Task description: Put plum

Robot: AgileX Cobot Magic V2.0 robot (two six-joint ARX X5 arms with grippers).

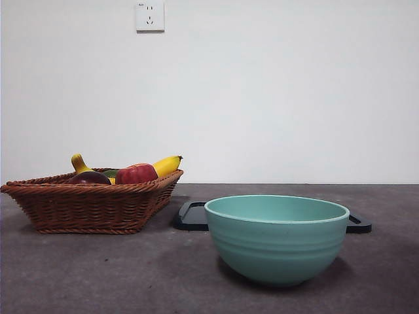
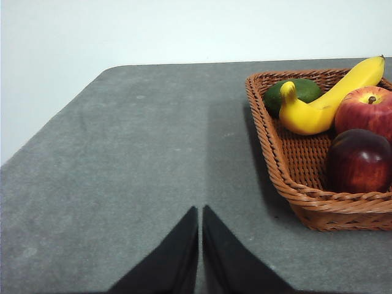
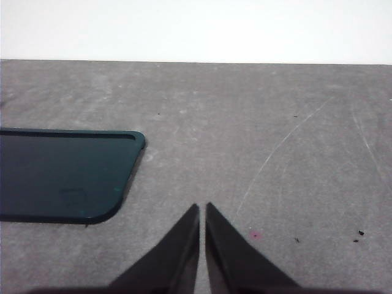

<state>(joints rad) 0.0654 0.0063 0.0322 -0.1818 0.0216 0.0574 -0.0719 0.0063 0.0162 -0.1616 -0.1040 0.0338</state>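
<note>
Wicker basket (image 1: 85, 206) holding banana (image 1: 166, 165), apple (image 1: 136, 174); teal bowl (image 1: 277, 239) at four o'clock; black tray (image 1: 192, 216) behind.

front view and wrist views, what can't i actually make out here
- Inside of the teal bowl: front view looks level, so its near wall hides any contents.
- Plum: in the front view only its top shows over the basket rim.
- Dark tray: the bowl covers its middle in front; the right wrist picture's edge cuts it.
- Apple: cut by the left wrist picture's edge.
- Both claws, left and right, shut: unseen in front view.
</note>
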